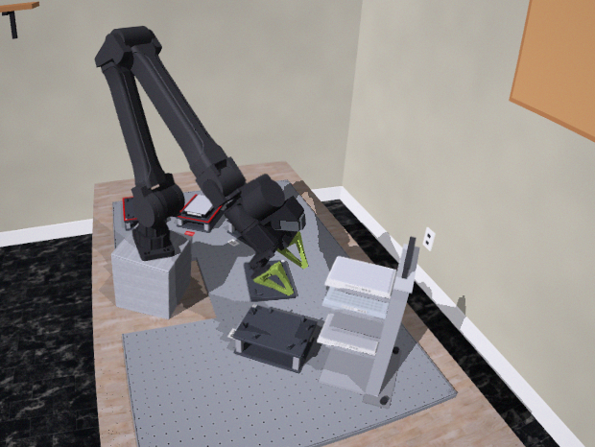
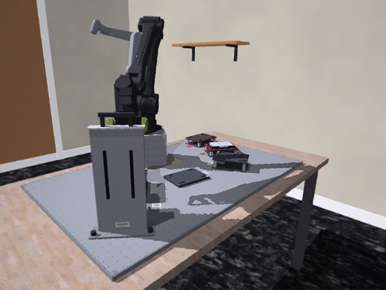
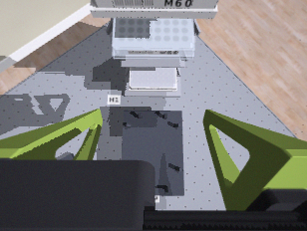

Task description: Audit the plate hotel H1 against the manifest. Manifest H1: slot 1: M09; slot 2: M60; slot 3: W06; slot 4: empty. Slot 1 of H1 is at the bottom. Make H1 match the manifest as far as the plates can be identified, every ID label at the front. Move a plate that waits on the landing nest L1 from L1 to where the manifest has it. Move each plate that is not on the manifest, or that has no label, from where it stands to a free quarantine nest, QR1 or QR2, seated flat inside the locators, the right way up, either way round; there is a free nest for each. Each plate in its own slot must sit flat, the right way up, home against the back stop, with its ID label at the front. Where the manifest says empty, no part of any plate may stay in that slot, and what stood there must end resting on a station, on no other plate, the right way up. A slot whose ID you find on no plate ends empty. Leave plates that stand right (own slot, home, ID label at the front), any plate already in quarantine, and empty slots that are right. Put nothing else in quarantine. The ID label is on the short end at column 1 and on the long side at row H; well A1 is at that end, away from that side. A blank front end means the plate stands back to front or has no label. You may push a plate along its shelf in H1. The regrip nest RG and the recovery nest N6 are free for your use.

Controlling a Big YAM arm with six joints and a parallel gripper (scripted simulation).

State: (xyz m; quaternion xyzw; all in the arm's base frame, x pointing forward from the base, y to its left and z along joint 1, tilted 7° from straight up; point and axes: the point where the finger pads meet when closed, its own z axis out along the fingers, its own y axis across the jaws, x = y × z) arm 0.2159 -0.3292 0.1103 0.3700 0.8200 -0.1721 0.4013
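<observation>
The plate hotel H1 [image 1: 369,312] stands at the right of the baseplate; the exterior view shows its back [image 2: 121,179]. Its top shelf holds a white plate [image 1: 360,276] whose front label reads M60 in the wrist view [image 3: 154,4]. Below it sits a clear plate with visible wells [image 1: 354,302], also seen in the wrist view [image 3: 153,37]. Lower down lies another white plate [image 1: 346,340], with a bare shelf [image 1: 358,319] above it. My gripper [image 1: 283,269] is open and empty, its green fingers spread above a raised dark nest [image 3: 152,149], facing the hotel front from some distance.
A raised dark nest [image 1: 273,336] stands empty beside the hotel. A red-edged nest [image 1: 200,208] near the arm base holds a white plate; a second red-edged nest [image 2: 200,137] is bare. Another raised dark nest [image 2: 229,159] stands next to them. A small H1 tag [image 3: 114,100] lies on the baseplate.
</observation>
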